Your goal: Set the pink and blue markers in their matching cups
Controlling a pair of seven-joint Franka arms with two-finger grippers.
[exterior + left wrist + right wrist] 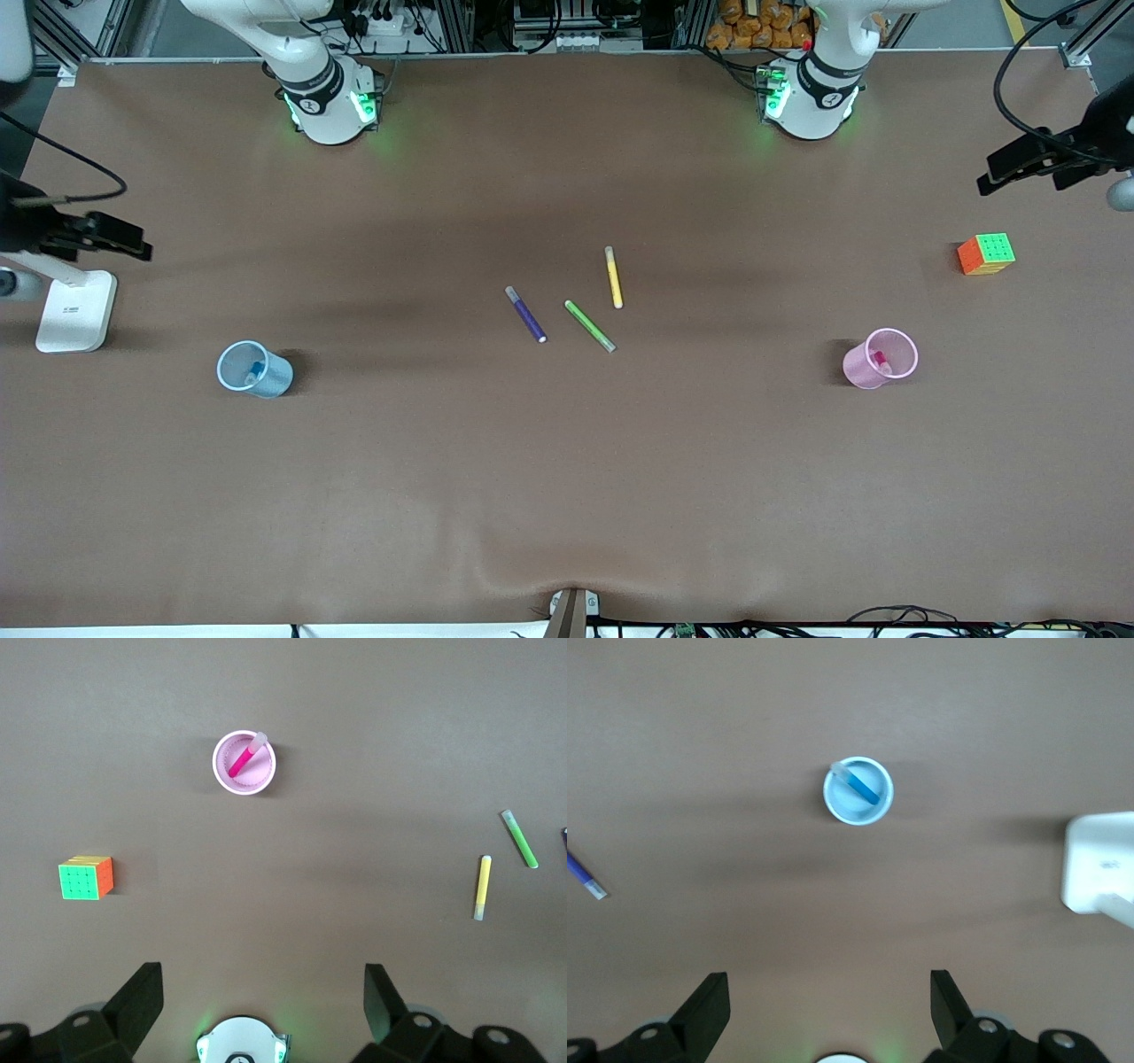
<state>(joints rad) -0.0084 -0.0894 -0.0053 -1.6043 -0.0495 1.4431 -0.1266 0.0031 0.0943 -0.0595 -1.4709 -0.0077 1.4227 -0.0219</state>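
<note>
Standing one per cup point(255, 369), two markers point(256, 370); three pens point(590, 325) loose; left gripper point(264, 992) and right gripper point(830, 992) spread empty.

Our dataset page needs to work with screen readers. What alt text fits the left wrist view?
A pink marker leans inside a pink cup on a brown table, seen from above by the open left gripper. A colourful cube and yellow and green pens lie apart from the cup.

The bright blue marker point(256, 371) is leaning in the light blue mesh cup point(266, 379) toward the right arm's end of the bench point(567, 496); the magenta-pink marker point(880, 360) is leaning in the pale pink mesh cup point(861, 368) toward the left arm's end
</note>
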